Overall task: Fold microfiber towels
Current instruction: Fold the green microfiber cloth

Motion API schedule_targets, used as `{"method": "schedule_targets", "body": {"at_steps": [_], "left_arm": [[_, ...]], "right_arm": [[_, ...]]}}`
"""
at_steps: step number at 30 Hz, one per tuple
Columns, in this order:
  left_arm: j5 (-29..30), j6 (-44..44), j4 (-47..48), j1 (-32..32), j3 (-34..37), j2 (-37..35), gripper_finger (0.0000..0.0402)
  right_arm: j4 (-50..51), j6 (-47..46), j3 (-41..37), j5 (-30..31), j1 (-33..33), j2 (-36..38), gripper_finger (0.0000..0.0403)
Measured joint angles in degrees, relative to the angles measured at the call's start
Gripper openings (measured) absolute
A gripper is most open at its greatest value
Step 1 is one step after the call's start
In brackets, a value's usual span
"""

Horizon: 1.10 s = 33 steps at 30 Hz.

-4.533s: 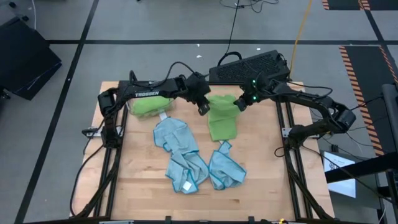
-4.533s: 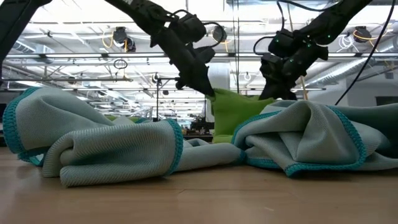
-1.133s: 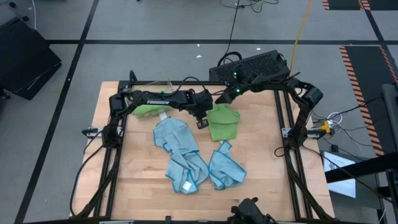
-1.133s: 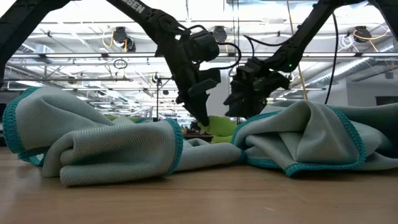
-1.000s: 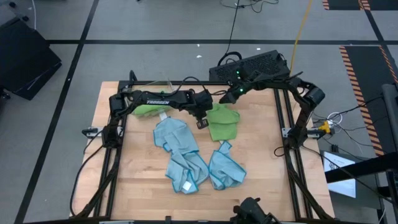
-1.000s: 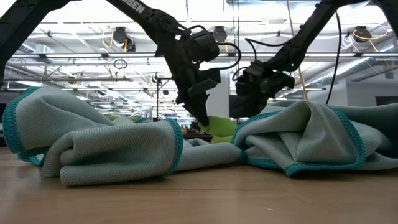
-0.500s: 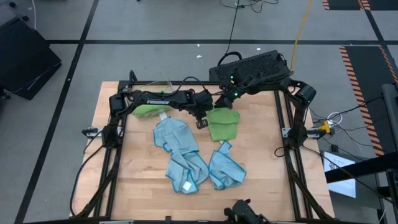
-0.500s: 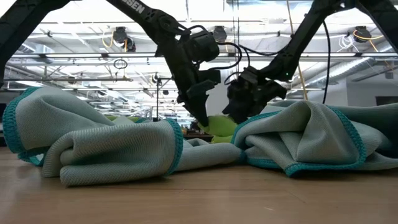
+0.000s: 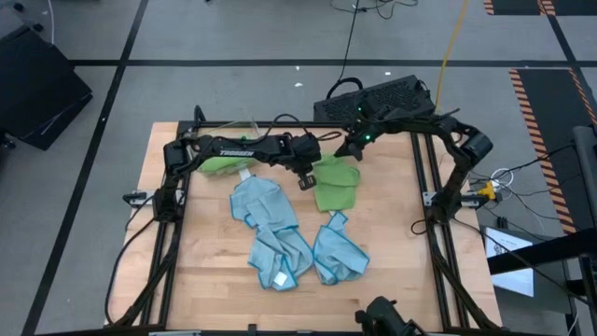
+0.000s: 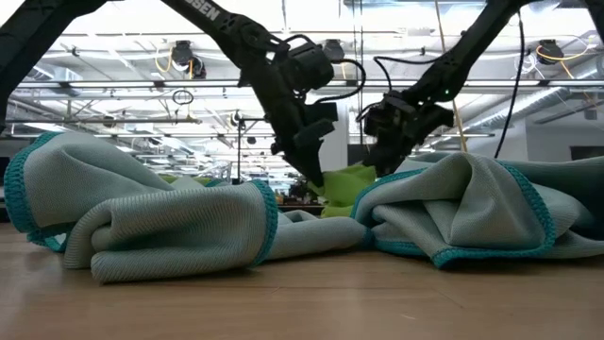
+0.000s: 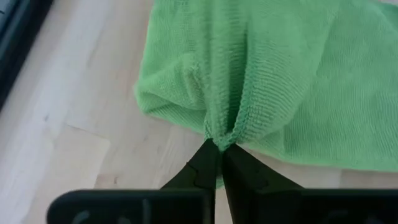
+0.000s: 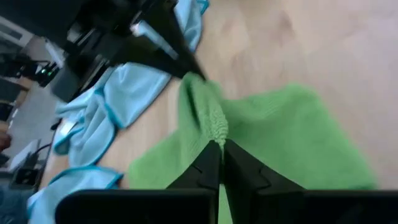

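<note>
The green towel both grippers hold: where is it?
High view: the green towel lies at the table's back centre, pinched between left gripper and right gripper.

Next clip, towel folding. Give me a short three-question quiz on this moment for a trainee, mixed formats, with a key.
1. True or false: both grippers are shut on the same green towel.
2. Which colour are the crumpled towels at the near side of the table? A) blue B) white C) red
3. Fill in: the left gripper pinches the green towel at its ____.

Key: 1 true, the right gripper pinches it too; 2 A; 3 edge.
</note>
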<state>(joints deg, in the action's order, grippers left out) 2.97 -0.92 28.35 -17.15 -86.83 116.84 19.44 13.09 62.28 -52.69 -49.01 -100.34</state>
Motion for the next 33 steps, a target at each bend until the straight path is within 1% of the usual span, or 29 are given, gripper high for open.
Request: {"method": "schedule_targets", "body": {"at_steps": [3, 6, 9, 12, 14, 16, 19, 22, 25, 27, 29, 33], "left_arm": [[0.08, 0.26, -1.73, 0.02, 0.00, 0.00, 0.0022], [0.08, 0.97, -2.97, -0.01, 0.00, 0.00, 0.0009], [0.08, 1.17, -3.05, -0.02, 0.00, 0.00, 0.0006], [0.08, 1.22, -2.92, 0.23, 0.00, 0.00, 0.0018], [0.08, 0.93, -2.89, 0.58, 0.00, 0.00, 0.0022], [0.08, 0.37, -2.76, 0.89, 0.02, 0.00, 0.0022], [0.08, -0.11, -2.76, 1.33, 0.02, 0.00, 0.0011], [0.08, -0.07, -2.76, 1.53, 0.02, 0.00, 0.0006], [0.08, -0.09, -2.79, 1.53, 0.02, 0.00, 0.0016], [0.08, -0.11, -2.79, 1.53, 0.02, 0.00, 0.0020], [0.07, -0.54, -2.79, 1.53, 0.02, 0.00, 0.0018], [0.04, -0.68, -2.31, 1.53, 0.02, 0.00, 0.0006]], "right_arm": [[4.70, 1.11, 0.00, 0.24, 0.79, 0.88, 0.0010], [7.57, 0.55, -0.02, 0.42, 1.88, 0.86, 0.0015], [9.39, 0.59, -0.02, 0.79, 2.60, 1.04, 0.0030], [13.62, 3.59, -0.05, 4.35, 2.60, 2.89, 0.0064], [17.00, 6.59, -0.09, 7.08, 2.24, 4.58, 0.0095], [18.15, 8.33, -0.92, 9.86, 1.92, 6.79, 0.0127], [15.54, 8.50, -4.21, 10.96, 1.35, 9.11, 0.0168], [7.27, 3.09, -8.75, 11.06, 1.33, 8.83, 0.0186], [-2.02, -4.95, -12.11, 11.04, 2.04, 7.42, 0.0186], [-6.39, -10.17, -12.93, 10.98, 2.69, 6.19, 0.0182], [-8.11, -13.81, -13.07, 10.96, 3.39, 4.73, 0.0178], [-7.26, -18.95, -13.18, 11.24, 4.15, 2.47, 0.0174]]}}
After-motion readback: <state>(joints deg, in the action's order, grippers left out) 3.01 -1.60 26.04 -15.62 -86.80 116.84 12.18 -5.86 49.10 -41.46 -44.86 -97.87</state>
